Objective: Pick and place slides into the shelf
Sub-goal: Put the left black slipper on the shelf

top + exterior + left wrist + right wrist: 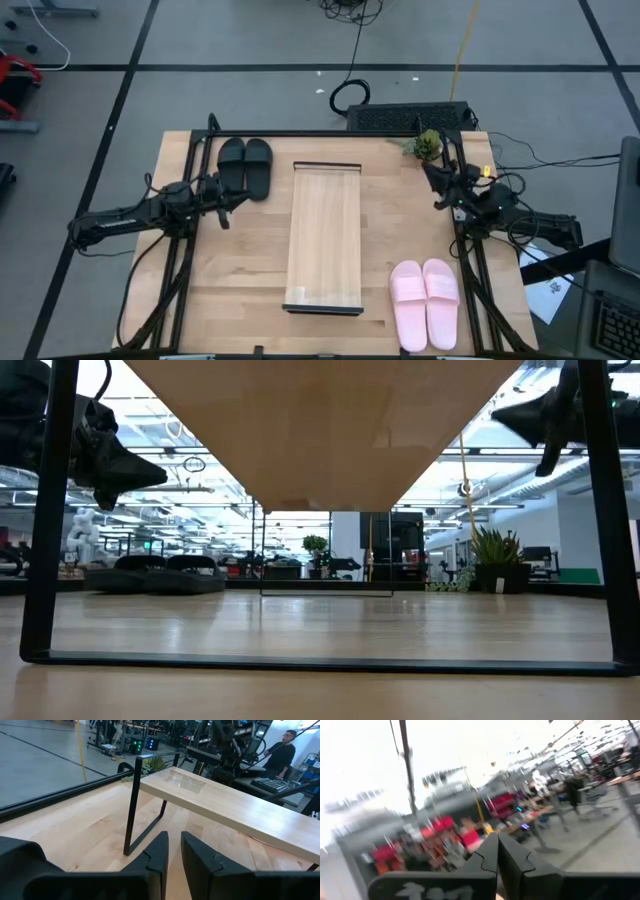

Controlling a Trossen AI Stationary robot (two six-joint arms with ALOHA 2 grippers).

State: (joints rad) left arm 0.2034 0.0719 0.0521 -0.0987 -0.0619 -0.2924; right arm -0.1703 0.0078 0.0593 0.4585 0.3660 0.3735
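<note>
The black slides (pixel 245 166) lie side by side at the far left of the table, and the pink slides (pixel 425 303) at the near right. The shelf (pixel 324 238) between them holds nothing. The slides look light and bendy, so the wide strap seems best to grab. The left gripper (pixel 222 203), just beside the black pair, is open a crack and holds nothing. The right gripper (pixel 432 172) is closed tight, holding nothing.

shelf (pixel 324 238): table centre | black slides (pixel 245 166): far-left | pink slides (pixel 425 303): near-right
</note>
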